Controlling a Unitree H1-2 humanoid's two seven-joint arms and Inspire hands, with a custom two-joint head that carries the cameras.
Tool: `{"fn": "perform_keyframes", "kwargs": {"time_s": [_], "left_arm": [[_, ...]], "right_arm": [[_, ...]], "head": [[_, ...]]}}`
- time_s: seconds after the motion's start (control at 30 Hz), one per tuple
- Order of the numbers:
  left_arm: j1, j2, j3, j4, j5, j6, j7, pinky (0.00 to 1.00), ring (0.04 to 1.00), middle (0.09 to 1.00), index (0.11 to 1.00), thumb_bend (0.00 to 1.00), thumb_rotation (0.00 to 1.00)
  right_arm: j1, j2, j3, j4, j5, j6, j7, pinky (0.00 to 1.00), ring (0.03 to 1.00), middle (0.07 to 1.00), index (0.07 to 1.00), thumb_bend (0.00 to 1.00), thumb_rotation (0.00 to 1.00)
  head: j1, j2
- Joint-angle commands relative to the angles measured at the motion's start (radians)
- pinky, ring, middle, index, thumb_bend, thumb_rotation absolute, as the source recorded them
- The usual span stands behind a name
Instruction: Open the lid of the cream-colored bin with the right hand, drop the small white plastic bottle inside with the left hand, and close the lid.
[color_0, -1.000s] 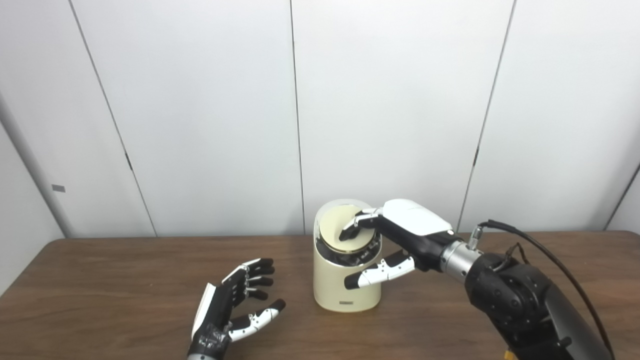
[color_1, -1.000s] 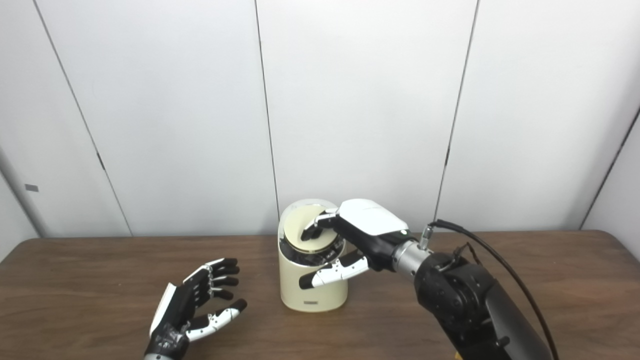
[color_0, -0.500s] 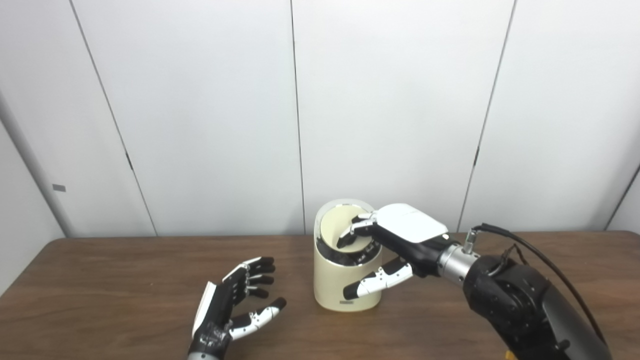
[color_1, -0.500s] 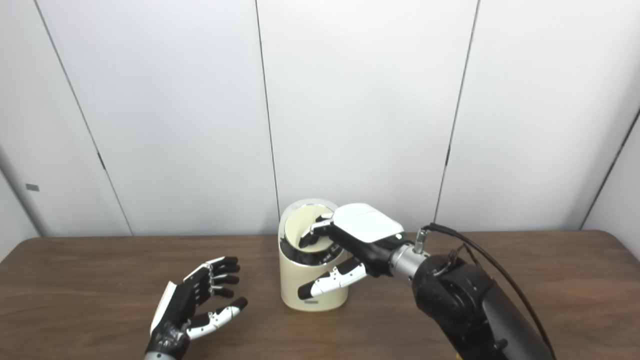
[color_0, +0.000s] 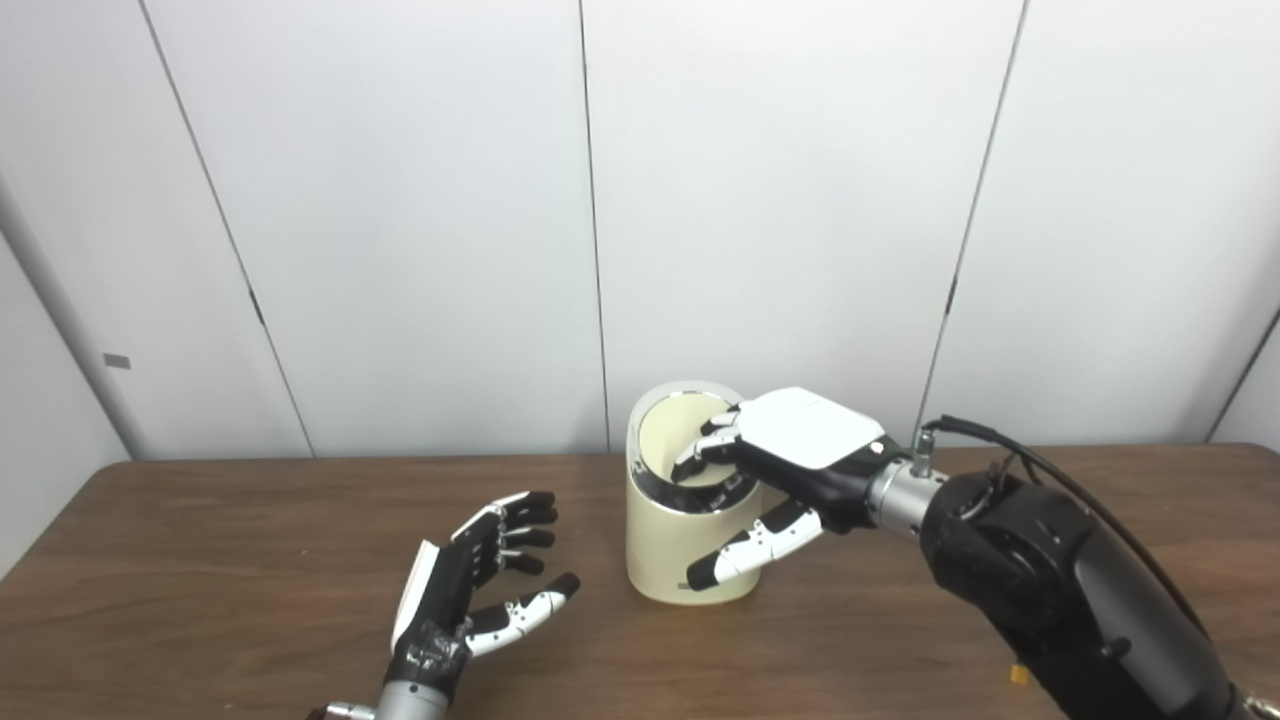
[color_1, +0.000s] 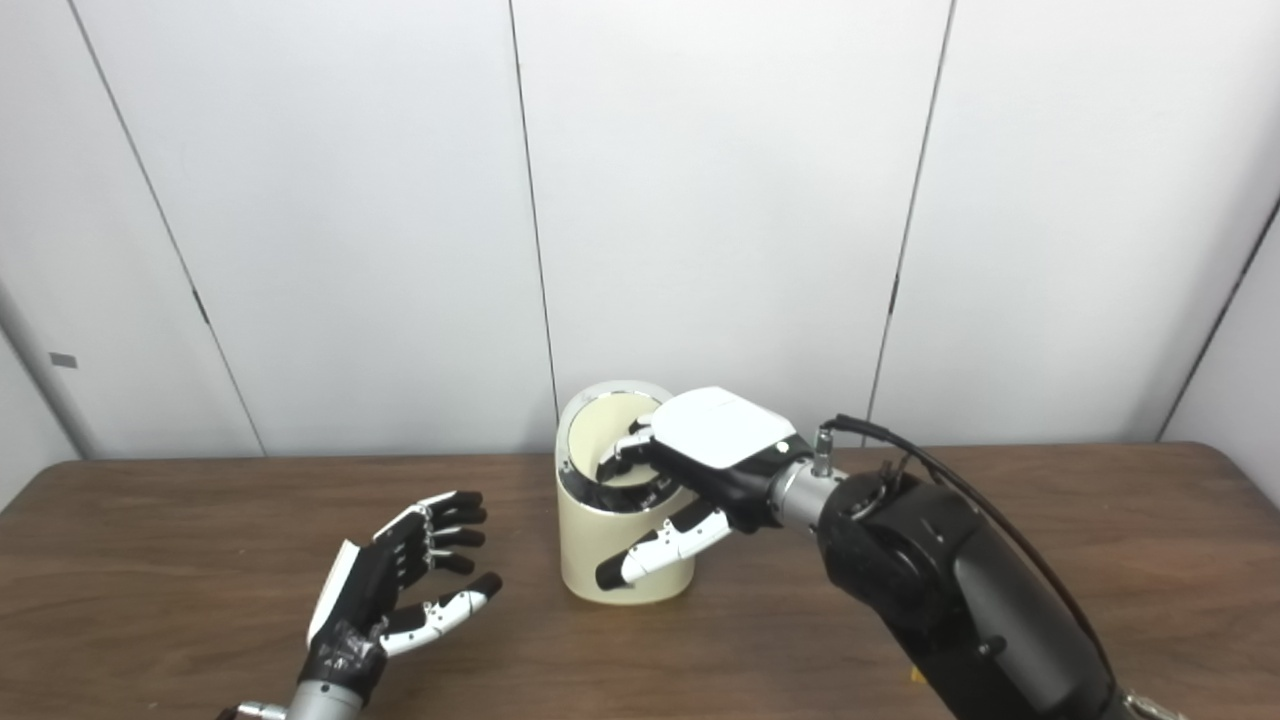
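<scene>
Your right hand (color_0: 790, 455) is over the top of the bin (color_0: 680, 540), which stands upright on the table (color_0: 200, 560) near its middle, close to the wall (color_0: 400, 200). The fingers (color_0: 700, 455) of that hand curl down into the round opening and press on the lid (color_0: 700, 470), which sits low inside the chrome rim; the thumb (color_0: 755, 545) stretches across the outside of the bin's front wall, so the fingers are bent on the lid but not wrapped around anything. You cannot tell from these views whether the lid is fully seated or tilted, because the fingers cover part of it. Your left hand (color_1: 400, 590) rests well apart from the bin, on the table to its left, palm turned toward the bin, fingers spread and slightly curled, holding nothing. The bottle does not show in either view, so you cannot tell where it is. A black cable (color_1: 960, 500) arcs from your right wrist back along the forearm.
</scene>
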Motion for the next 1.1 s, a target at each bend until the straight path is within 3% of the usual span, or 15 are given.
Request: {"fn": "perform_keyframes", "kwargs": {"time_s": [0.0,0.2,0.43,0.63,0.87,1.07], "left_arm": [[-0.02,0.0,0.006,-0.04,-0.006,-0.005,0.006,0.6,0.695,0.75,0.764,0.58,0.0],[-0.023,0.003,0.009,-0.035,-0.016,-0.015,0.003,0.59,0.688,0.745,0.761,0.58,0.0],[-0.027,0.005,0.009,-0.03,-0.021,-0.019,-0.001,0.59,0.687,0.746,0.759,0.58,0.0],[-0.025,0.006,0.008,-0.035,-0.02,-0.013,-0.003,0.6,0.693,0.749,0.763,0.58,0.0],[-0.023,0.007,0.006,-0.029,-0.021,-0.024,-0.004,0.6,0.694,0.751,0.764,0.59,0.0],[-0.025,0.006,0.008,-0.027,-0.029,-0.023,-0.003,0.6,0.696,0.749,0.766,0.59,0.0]], "right_arm": [[0.002,-0.03,0.036,0.033,-0.046,0.051,0.117,0.94,0.912,0.794,0.786,0.78,0.91],[0.004,-0.025,0.021,0.02,-0.031,0.069,0.127,0.93,0.908,0.8,0.79,0.77,0.9],[0.034,0.02,-0.108,-0.053,0.077,0.106,0.024,0.93,0.898,0.778,0.761,0.72,0.78],[0.073,0.071,-0.238,-0.086,0.186,0.098,-0.106,0.71,0.809,0.761,0.757,0.64,0.64],[0.187,0.166,-0.393,-0.035,0.374,-0.003,-0.325,0.67,0.803,0.821,0.83,0.71,0.45],[0.291,0.187,-0.446,0.001,0.457,-0.057,-0.424,0.68,0.807,0.869,0.884,0.74,0.34]], "head": [[0.004,0.002],[0.002,-0.002],[0.001,-0.006],[0.001,-0.007],[-0.006,-0.008],[-0.005,-0.01]]}}
